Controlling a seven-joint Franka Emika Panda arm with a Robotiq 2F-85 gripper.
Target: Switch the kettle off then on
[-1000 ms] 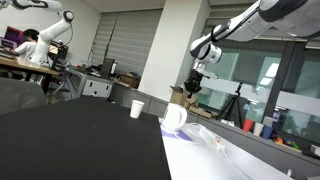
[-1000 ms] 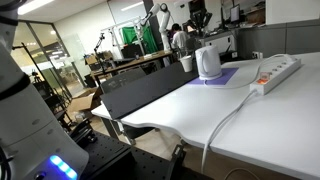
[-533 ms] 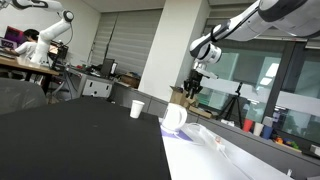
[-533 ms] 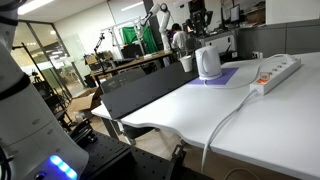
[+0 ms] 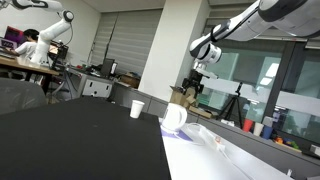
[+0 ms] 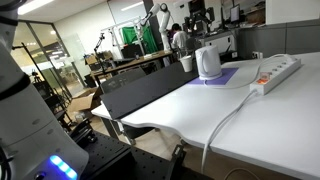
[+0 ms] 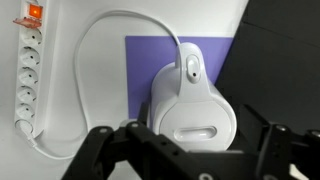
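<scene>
The white kettle (image 7: 195,105) stands on a purple mat (image 7: 150,60) on the white table, its handle (image 7: 191,68) pointing toward me in the wrist view. In both exterior views the kettle (image 5: 175,117) (image 6: 208,63) sits directly under my gripper (image 5: 194,88) (image 6: 201,20), which hangs well above it without touching. My gripper (image 7: 190,142) is open, its dark fingers (image 7: 98,145) spread wide above the kettle, with nothing between them.
A white power strip (image 7: 28,70) with a lit red switch (image 7: 33,12) lies beside the mat, and the kettle's cable (image 7: 110,20) loops over to it. A small white cup (image 5: 137,108) stands on the dark table (image 5: 70,140) next to the kettle.
The gripper's fingers have spread from shut to wide open. The arm has stayed above the kettle, and the kettle has not moved.
</scene>
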